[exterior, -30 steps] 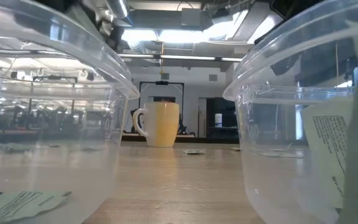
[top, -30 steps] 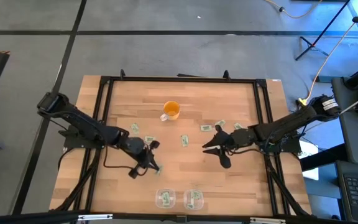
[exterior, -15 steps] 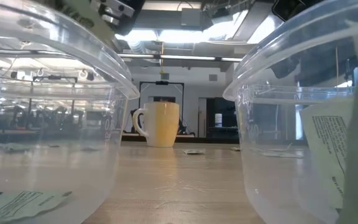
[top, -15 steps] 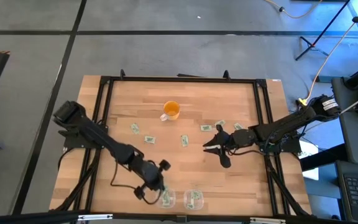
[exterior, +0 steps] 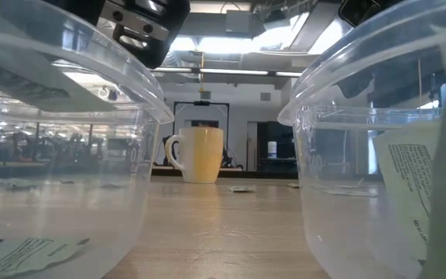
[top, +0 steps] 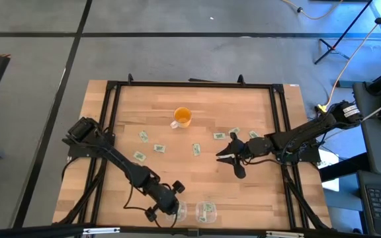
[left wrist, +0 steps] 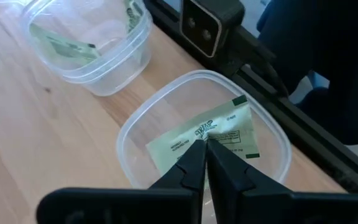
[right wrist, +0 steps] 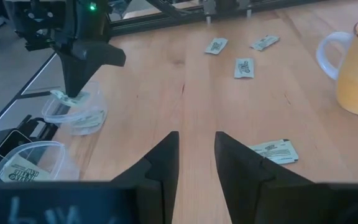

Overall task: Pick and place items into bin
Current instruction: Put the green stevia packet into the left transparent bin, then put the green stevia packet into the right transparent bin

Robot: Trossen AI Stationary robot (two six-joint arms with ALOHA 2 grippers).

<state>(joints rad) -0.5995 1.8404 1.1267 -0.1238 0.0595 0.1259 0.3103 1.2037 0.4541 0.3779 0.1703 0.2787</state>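
The left tool [top: 171,209] hangs over a clear bin [left wrist: 272,134] near the tabletop's [top: 243,192] 6 o'clock edge. Its fingers [left wrist: 188,168] are pressed almost together, and their tips sit right at a pale green packet [left wrist: 229,127]. The tips pinch that packet. A second clear bin [top: 206,211] stands just beside the first one and also has a green packet inside. The right tool [top: 222,156] waits over the wood toward 3 o'clock, with its fingers [right wrist: 160,165] a little apart and nothing between them. More small green packets lie loose around the middle of the tabletop, such as one [top: 195,150] near the center and one [top: 139,156] toward 9 o'clock. An orange cup [top: 182,118] stands upright toward 12 o'clock, well apart from the bins.
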